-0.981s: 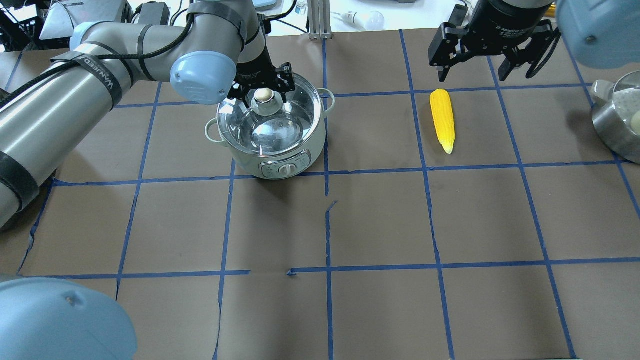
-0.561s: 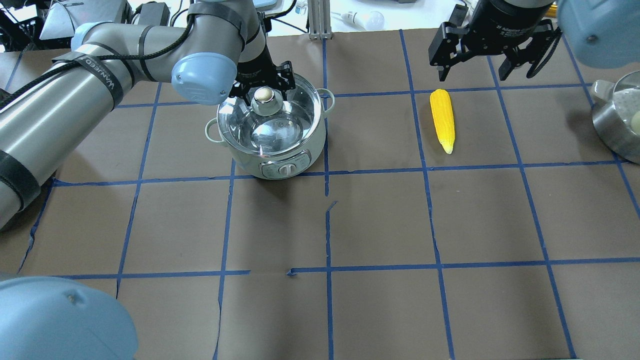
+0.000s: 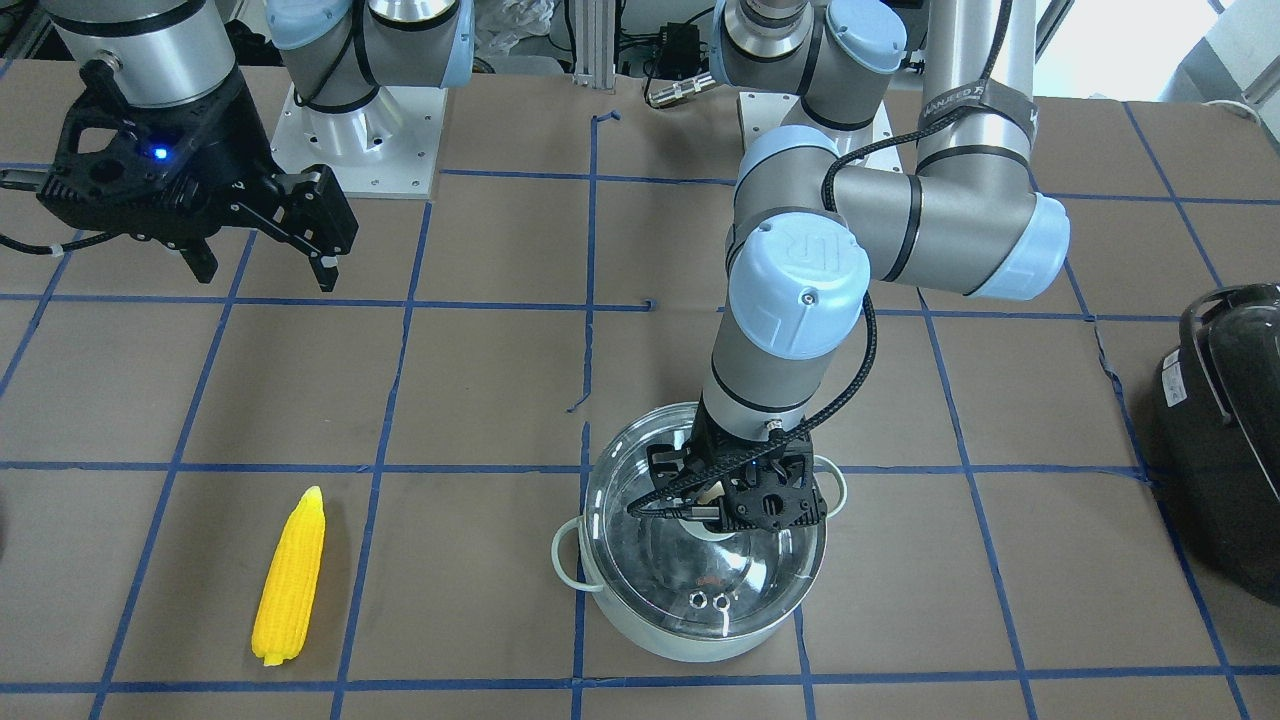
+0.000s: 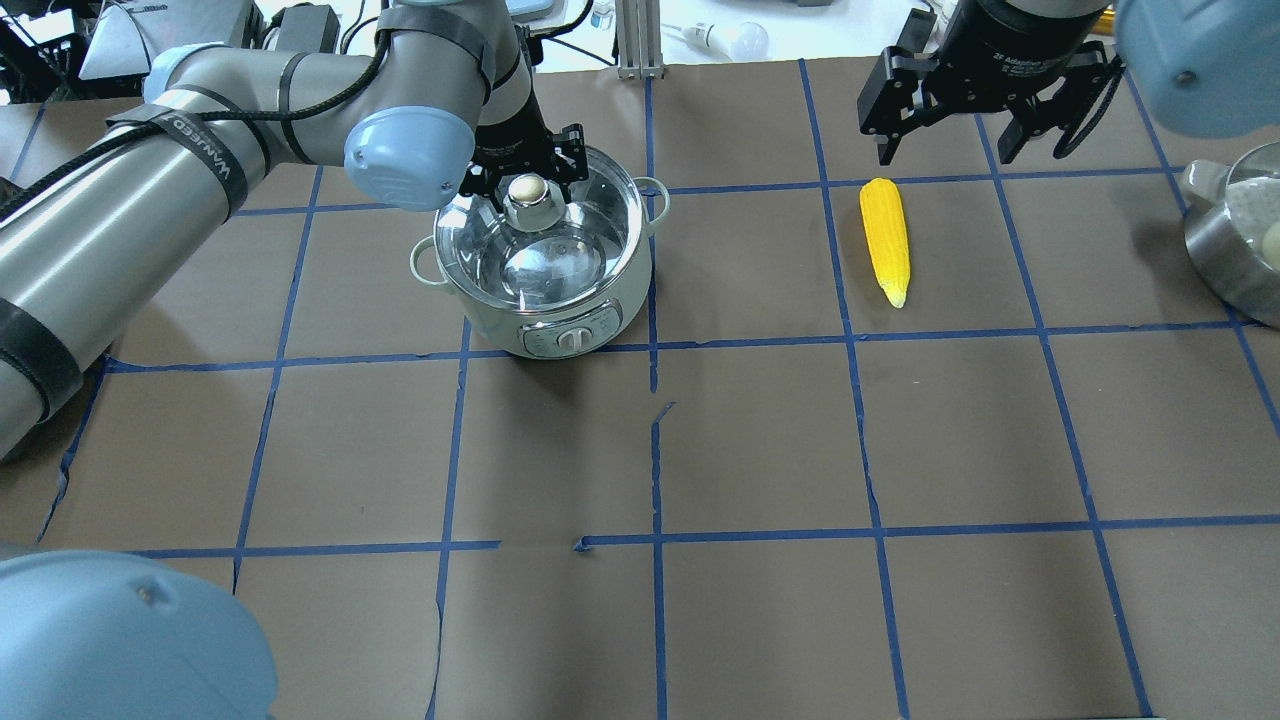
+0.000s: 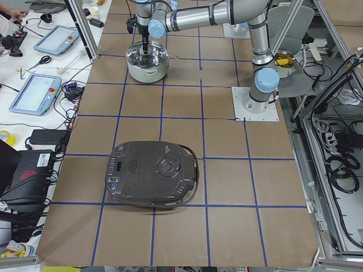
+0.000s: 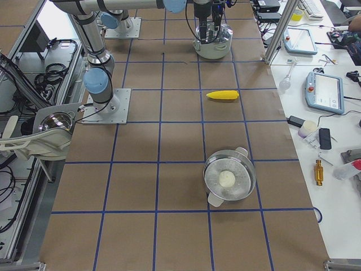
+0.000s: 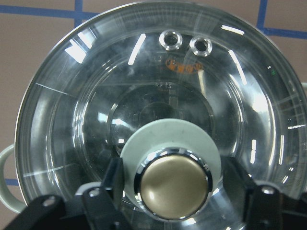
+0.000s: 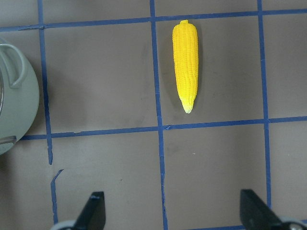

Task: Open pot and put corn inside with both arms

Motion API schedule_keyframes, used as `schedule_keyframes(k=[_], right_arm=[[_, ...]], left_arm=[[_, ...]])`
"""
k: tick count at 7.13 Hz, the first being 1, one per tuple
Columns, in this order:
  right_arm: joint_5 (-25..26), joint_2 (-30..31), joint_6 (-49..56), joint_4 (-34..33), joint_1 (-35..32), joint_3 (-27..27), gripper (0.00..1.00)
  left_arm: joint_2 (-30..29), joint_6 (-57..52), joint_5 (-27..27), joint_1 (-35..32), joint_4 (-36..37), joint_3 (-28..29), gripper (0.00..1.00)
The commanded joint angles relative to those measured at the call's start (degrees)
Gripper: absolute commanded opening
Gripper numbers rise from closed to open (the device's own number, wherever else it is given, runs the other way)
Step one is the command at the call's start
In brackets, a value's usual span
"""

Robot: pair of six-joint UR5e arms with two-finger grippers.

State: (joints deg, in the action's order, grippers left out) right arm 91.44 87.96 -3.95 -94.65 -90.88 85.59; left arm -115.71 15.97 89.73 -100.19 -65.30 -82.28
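The pot [image 4: 590, 310] stands just left of centre on the table [image 4: 760, 440] in the overhead view, with its glass lid [image 7: 96, 96] on. The left gripper [image 4: 527, 180] straddles the knob [image 7: 173, 184], fingers [image 7: 108, 191] close against it, but I cannot tell whether they pinch. A shallow grip could let the smooth knob slip, dropping the lid or dragging the pot. The 1 corn [image 4: 886, 240] lies flat well to the right. The right gripper [image 4: 945, 150] hangs spread wide high above and just short of its thin near end, and an off-centre pinch could roll it away.

Bright, even overhead light; shadows soft, faint. White glare streaks across glass lid [image 7: 144, 43] in left wrist view. Overhead view: top edge overexposed, joint cap [image 4: 120, 640] lower left soft-focused.
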Motion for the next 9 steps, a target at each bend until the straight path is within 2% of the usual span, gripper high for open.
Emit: schedule_keyframes(k=[1, 3, 6, 7, 8, 9], right_arm=[[0.0, 0.0, 0.0, -0.1, 0.0, 0.2, 1.00], [0.0, 0.1, 0.0, -0.1, 0.0, 0.2, 1.00], [-0.1, -0.1, 0.3, -0.3, 0.4, 0.4, 1.00], [-0.3, -0.3, 1.0, -1.4, 1.1, 0.5, 1.00], [-0.1, -1.8, 2.4, -3.2, 2.2, 0.2, 1.00], [-0.2, -2.9, 5.2, -3.6, 3.7, 0.6, 1.00]], left_arm=[[0.0, 0.1, 0.2, 0.0, -0.1, 0.0, 0.40], [1.0, -0.4, 0.4, 0.0, -0.1, 0.4, 0.34], [4.3, -1.3, 0.5, 2.5, -3.6, 3.4, 0.34], [5.6, -5.6, 0.4, 6.4, -7.5, 4.3, 0.34], [6.7, -12.8, 0.4, 11.2, -7.9, 4.1, 0.34], [7.4, -14.9, 0.4, 16.3, -7.9, 3.5, 0.34]])
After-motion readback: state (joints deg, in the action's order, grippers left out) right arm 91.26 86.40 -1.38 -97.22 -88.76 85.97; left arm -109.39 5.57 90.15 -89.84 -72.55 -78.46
